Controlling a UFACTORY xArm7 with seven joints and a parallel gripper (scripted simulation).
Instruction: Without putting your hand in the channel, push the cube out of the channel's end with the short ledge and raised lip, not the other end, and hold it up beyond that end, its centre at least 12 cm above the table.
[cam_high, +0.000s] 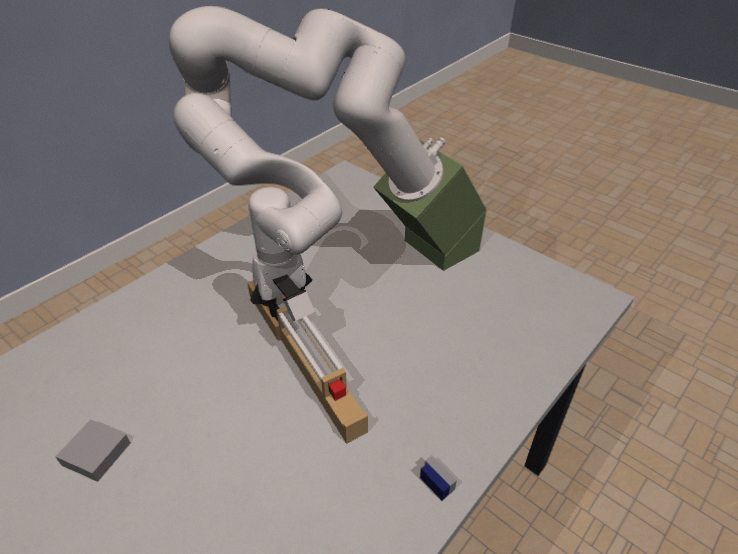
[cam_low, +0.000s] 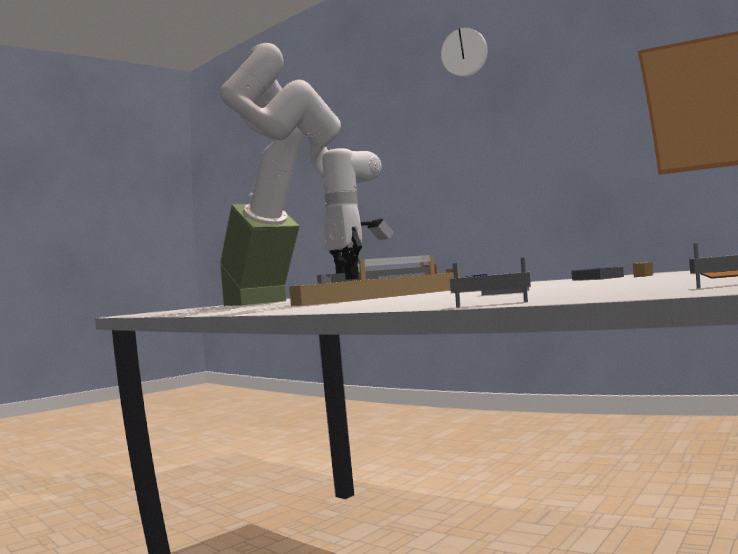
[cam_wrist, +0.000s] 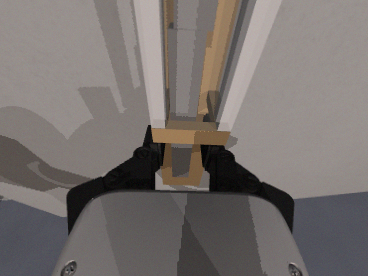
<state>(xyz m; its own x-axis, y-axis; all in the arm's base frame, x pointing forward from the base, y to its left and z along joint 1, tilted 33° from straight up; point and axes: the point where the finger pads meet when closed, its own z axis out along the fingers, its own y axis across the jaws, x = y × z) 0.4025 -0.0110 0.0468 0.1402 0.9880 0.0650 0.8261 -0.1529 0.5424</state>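
The red cube (cam_high: 338, 389) sits on the wooden ledge of the channel (cam_high: 351, 424) (cam_low: 369, 289), just past the white rails (cam_high: 309, 339) (cam_wrist: 150, 60) and short of the raised end lip. The channel's tan end frame (cam_high: 333, 375) stands right behind the cube. The pusher's handle (cam_wrist: 182, 176) sticks out of the channel's far end. My gripper (cam_high: 275, 305) (cam_low: 345, 271) (cam_wrist: 183, 124) is low at that far end, outside the channel. Its fingers stand on either side of the handle, slightly apart from it. The cube is hidden in the wrist view.
A flat grey block (cam_high: 93, 448) lies at the front left. A blue block (cam_high: 436, 480) lies near the table's front right edge. The green arm base (cam_high: 441, 214) (cam_low: 256, 253) stands at the back. A dark rack (cam_low: 490, 283) and small blocks (cam_low: 597, 273) show in the side view.
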